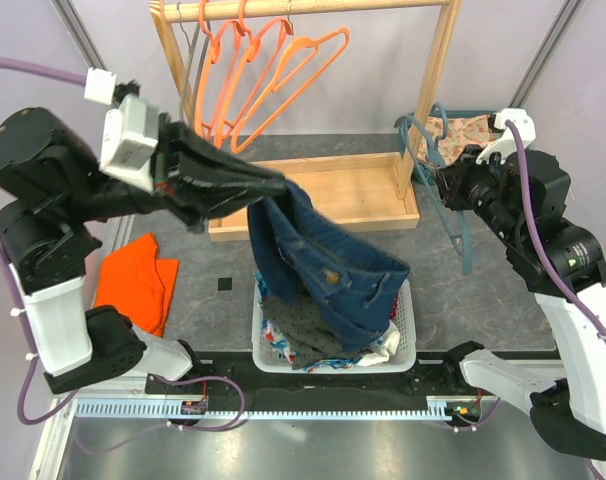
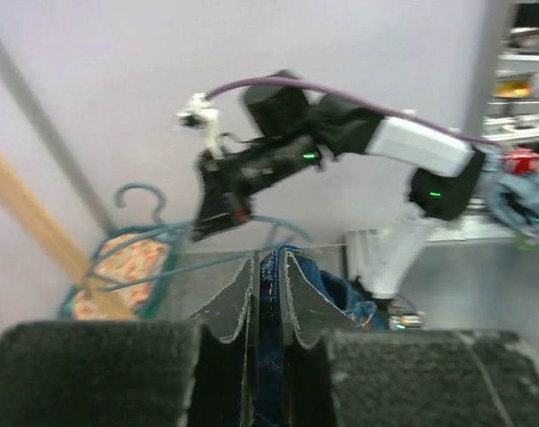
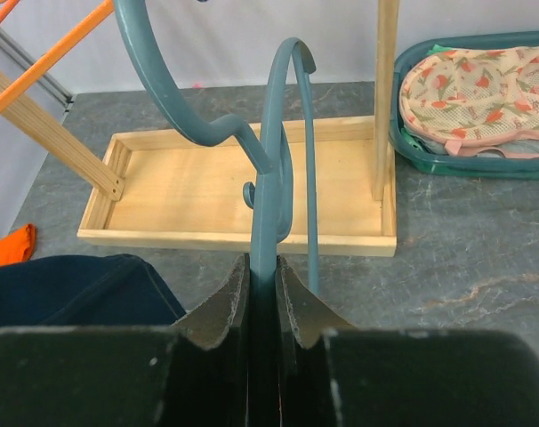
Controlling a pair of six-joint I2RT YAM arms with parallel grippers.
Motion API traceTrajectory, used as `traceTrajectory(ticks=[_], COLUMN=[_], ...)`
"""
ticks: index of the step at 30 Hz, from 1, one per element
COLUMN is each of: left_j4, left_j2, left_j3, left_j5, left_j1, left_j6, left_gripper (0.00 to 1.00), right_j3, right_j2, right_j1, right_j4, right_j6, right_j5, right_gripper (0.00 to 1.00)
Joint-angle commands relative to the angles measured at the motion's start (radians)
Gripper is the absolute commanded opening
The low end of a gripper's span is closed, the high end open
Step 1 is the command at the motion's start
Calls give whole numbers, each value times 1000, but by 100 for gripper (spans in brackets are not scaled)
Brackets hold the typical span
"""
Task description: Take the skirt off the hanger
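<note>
Both jaws clamp: left seemingly the skirt (image 1: 328, 265), right the hanger (image 3: 268, 222).

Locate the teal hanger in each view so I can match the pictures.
Top external: hanger at mid-right, just right of the rack.
Left wrist: hanger left of centre, hook up against the wall.
Right wrist: hanger at centre, rising from the bottom middle.
Shared landmark: the rack's post, top right in top external, far left in left wrist, right of centre in right wrist.
</note>
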State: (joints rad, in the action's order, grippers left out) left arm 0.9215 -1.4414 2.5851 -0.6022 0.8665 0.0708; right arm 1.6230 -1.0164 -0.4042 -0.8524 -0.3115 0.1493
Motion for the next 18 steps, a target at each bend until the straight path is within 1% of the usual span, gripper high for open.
traceTrajectory(ticks=[1,3,5,9,10,12,13,15,16,18], left_j4=[-95,-95,-87,-82,-82,-85,-84,-82,-82,-84], left_j2=[68,84,93,105,105,101,93,78,61,33], left_j3=[-61,-126,-195,-318,-371,-420,-462,-496,-534,-548], left_j5=[-194,-179,-145,-108,-70,-29,20,60,111,204], left_j1=[6,6,6,8,9,11,15,20,35,74], left_j6=[-132,-132,-117,-80,-72,-7,10,65,85,145], left_gripper=[14,13,8,5,5,4,3,2,2,2], right_j3=[9,14,21,26,26,25,20,17,11,6], right_j2=[-4,-11,-24,-37,-40,-42,-40,-40,-42,-48], right_j1=[-4,-2,-4,-2,-4,-4,-4,-2,-2,-2], right_j4=[95,110,122,130,131,133,138,141,144,147], right_j6=[-17,-17,-21,-21,-21,-17,-14,-12,-12,-9], right_j5=[39,36,26,13,16,16,21,27,27,32], right_gripper=[0,0,0,0,0,0,0,0,0,0])
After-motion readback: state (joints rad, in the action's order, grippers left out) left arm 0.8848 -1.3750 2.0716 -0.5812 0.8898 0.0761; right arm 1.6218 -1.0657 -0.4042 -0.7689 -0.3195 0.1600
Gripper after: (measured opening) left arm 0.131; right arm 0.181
